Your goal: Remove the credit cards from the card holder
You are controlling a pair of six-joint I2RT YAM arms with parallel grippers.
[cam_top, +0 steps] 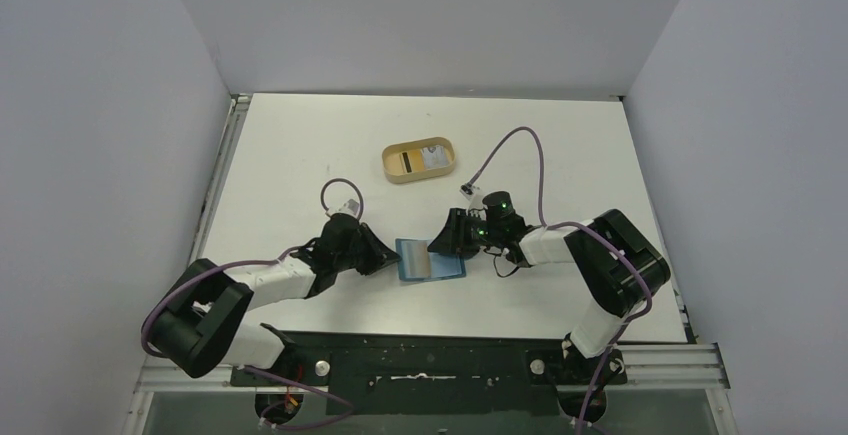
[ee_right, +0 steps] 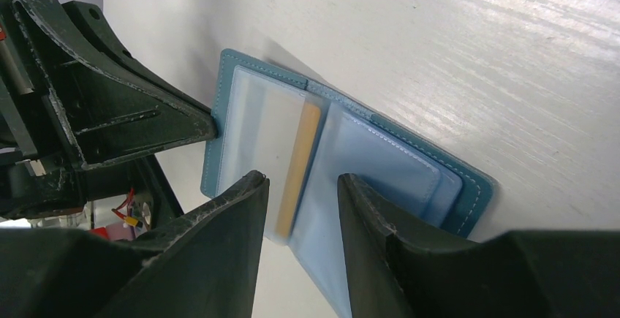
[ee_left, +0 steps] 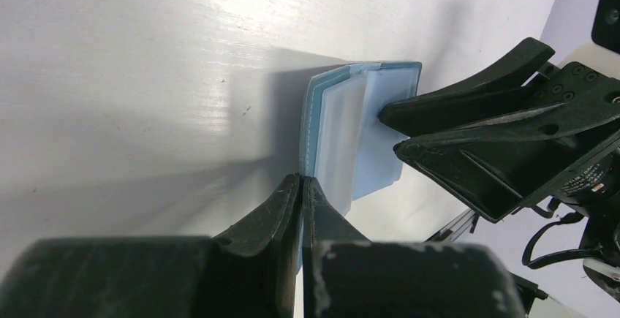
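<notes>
The card holder (cam_top: 432, 260) lies open between the 2 arms, its long side running left to right, and a pale card (ee_right: 267, 131) inside it sits directly between the fingers of the right gripper (ee_right: 300, 183). That gripper is the nearer one, its jaws half open and gripping nothing visible. The left gripper (ee_left: 301, 180) is fully closed, tips against the holder's left edge; whether it pinches the cover is unclear.

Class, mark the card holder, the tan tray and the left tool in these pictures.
card holder (cam_top: 430, 267): top view, its open inside.
tan tray (cam_top: 385, 162): top view, left rim.
left tool (ee_left: 301, 180): left wrist view, between its fingertips.
</notes>
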